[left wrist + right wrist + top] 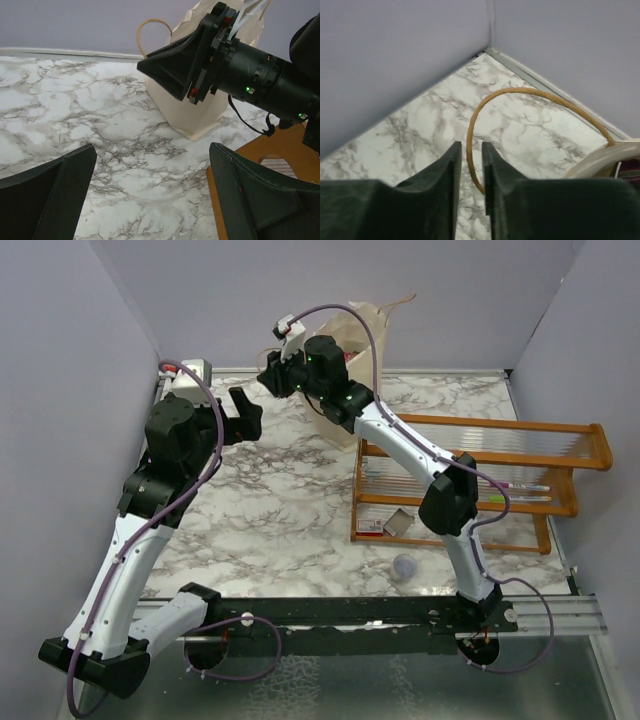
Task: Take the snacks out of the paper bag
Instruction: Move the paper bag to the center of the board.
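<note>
The tan paper bag [372, 328] stands upright at the back of the table, and also shows in the left wrist view [195, 107]. My right gripper [268, 375] hovers left of the bag. In the right wrist view its jaws [471, 146] stand a narrow gap apart, with the bag's looped string handle [470, 125] running between them, unpinched. A sliver of a purple-magenta snack [630, 176] shows inside the bag's rim [600, 160]; the other snacks are hidden. My left gripper [245, 415] is wide open and empty above the marble, left of the bag [152, 150].
An orange wooden rack with clear ribbed panels [480, 475] lies on the right, and its corner shows in the left wrist view [270, 150]. A red-and-white card with a grey box [385, 525] and a grey round cap [404, 566] lie near it. Walls close in at the back and the sides.
</note>
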Robot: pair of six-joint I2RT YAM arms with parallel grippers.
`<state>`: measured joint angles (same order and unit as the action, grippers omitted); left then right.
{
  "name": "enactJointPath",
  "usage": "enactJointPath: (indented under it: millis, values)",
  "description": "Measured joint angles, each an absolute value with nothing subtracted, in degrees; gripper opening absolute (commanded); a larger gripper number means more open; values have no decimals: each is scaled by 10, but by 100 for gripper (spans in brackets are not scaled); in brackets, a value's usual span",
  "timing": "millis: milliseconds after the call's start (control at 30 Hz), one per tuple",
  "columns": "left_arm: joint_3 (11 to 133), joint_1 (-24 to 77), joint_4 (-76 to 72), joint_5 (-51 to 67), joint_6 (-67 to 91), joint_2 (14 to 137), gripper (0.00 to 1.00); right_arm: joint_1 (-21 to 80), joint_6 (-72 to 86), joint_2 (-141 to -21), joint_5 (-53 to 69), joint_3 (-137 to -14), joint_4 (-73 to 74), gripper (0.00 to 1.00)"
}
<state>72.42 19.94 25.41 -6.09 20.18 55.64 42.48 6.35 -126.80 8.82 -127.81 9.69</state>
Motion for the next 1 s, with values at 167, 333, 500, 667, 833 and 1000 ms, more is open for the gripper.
enactJointPath:
  millis: [167,333,500,667,833,1000]
  values:
    - [722,199,255,-71,206,554,99,440,76,-1242,90,-1271,120,71]
    - [712,199,255,-76,213,550,99,439,52,-1170,34,-1237,134,96]
    - [693,199,253,-82,217,545,99,430,21,-1110,-55,-1220,134,99]
    - [699,199,253,-85,215,557,99,411,8,-1091,-119,-1214,133,99]
    - [712,199,254,-86,210,563,99,296,72,-1089,-104,-1194,141,99]
    - [721,199,254,-88,209,561,99,186,142,-1090,-70,-1182,150,100]
